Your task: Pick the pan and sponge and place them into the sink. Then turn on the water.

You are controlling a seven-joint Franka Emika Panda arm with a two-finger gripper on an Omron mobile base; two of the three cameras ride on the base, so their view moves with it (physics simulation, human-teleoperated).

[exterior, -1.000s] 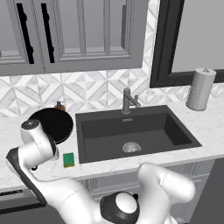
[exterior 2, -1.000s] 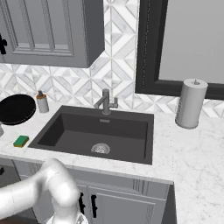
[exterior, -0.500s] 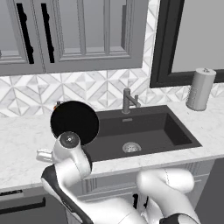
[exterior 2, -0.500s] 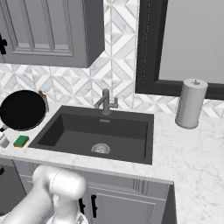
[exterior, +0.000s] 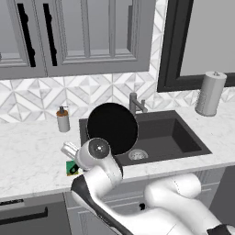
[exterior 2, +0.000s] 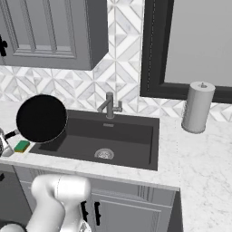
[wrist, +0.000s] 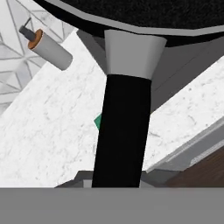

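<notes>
Over the sink's (exterior: pixel 183 133) nine-o'clock rim, I had the one pan (exterior: pixel 112 127) aloft, tilted, its handle (wrist: pixel 124 131) clamped in the gripper. I judged the carry underway; lowering into the basin came next. One sponge (exterior 2: pixel 21 146) waited on the counter (exterior: pixel 32 160).

Grey cabinets (exterior: pixel 87 34) above patterned tile backsplash (exterior 2: pixel 122 72) and marble counter (exterior: pixel 32 156)
</notes>
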